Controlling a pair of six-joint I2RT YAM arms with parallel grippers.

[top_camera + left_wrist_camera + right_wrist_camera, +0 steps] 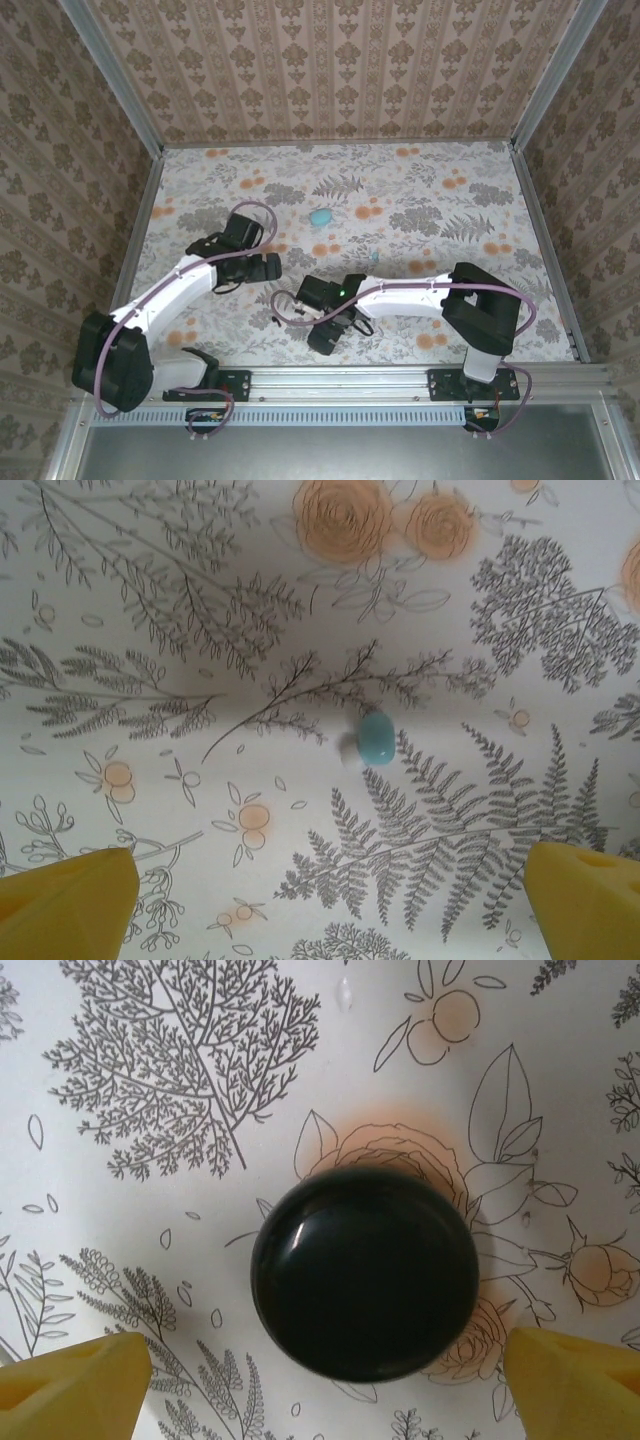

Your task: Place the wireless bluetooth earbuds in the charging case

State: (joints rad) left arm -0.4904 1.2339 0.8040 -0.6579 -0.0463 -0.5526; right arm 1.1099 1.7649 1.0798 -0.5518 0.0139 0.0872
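The left pincer point(325, 908) hangs over the flowered tablecloth point(150, 600) with its two yellow fingertips point(70, 905) spread wide and nothing between them. A turquoise earbud point(376, 737) lies on the cloth ahead of that gap, a little right of its middle and well clear of both tips. A small pale nub sticks out at the earbud's lower left.

In the top view a turquoise piece point(320, 216) lies on the cloth beyond the left pincer and to its right. A much smaller turquoise speck point(375, 258) lies just beyond the right arm point(400, 292). Both are too small there to make out further.

The right pincer point(328, 1385) also stands apart, one yellow fingertip point(575, 1380) at each lower corner of its wrist view. A round, glossy black case point(365, 1272) rests on the cloth just ahead of the gap, centred between the tips and touching neither. It sits on a printed orange rose. Its domed top is closed, so what is inside cannot be told.
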